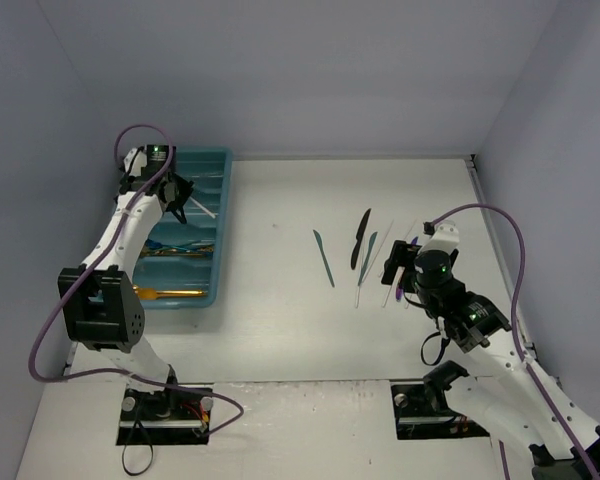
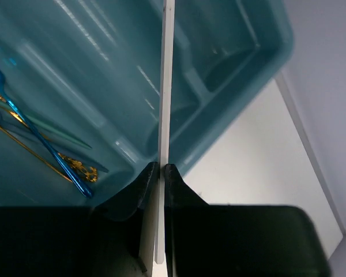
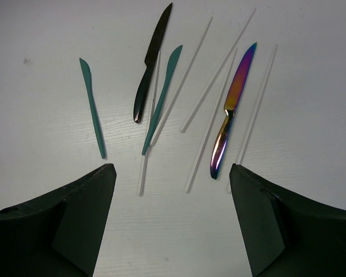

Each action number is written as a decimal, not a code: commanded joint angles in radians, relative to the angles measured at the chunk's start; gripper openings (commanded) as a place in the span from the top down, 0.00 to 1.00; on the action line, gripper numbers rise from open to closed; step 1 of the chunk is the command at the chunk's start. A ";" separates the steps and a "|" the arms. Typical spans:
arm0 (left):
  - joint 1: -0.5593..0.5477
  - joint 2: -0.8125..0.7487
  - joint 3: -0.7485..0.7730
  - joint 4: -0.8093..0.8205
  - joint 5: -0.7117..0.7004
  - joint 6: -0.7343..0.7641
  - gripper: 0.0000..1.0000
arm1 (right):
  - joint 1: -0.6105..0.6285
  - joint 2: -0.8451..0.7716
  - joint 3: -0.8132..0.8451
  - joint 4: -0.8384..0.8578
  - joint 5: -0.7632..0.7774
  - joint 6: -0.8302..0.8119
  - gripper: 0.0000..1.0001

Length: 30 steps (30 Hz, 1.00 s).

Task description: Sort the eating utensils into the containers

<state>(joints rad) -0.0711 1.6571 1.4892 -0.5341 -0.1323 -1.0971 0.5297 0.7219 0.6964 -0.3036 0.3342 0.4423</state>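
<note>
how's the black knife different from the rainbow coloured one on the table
The black knife is plain dark all over; the iridescent knife shimmers purple, gold and blue. The black knife lies further left, beside a teal knife; the iridescent knife lies to the right among thin white sticks. Both lie flat on the table, slanted the same way, and neither is held.

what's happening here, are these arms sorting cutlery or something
Yes. The left gripper is shut on a slim white utensil, holding it above the teal tray, where a blue utensil and a gold utensil lie. The right gripper hangs open over the table, above a black knife, two teal knives, an iridescent knife and thin white sticks, none sorted yet.
</note>
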 commanded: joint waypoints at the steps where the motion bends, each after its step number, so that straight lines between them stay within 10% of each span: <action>1: 0.037 0.000 -0.038 0.168 -0.051 -0.189 1.00 | -0.007 0.016 0.009 0.040 0.019 0.006 0.22; 17: 0.103 0.202 -0.007 0.222 -0.155 -0.461 0.98 | -0.008 0.081 0.028 0.041 0.034 0.009 0.22; 30: 0.102 0.181 -0.003 0.269 -0.116 -0.432 0.60 | -0.025 0.136 0.049 0.040 0.125 0.050 0.22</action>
<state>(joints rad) 0.0311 1.9095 1.4643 -0.3216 -0.2590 -1.5257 0.5204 0.8434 0.6975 -0.3035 0.3789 0.4502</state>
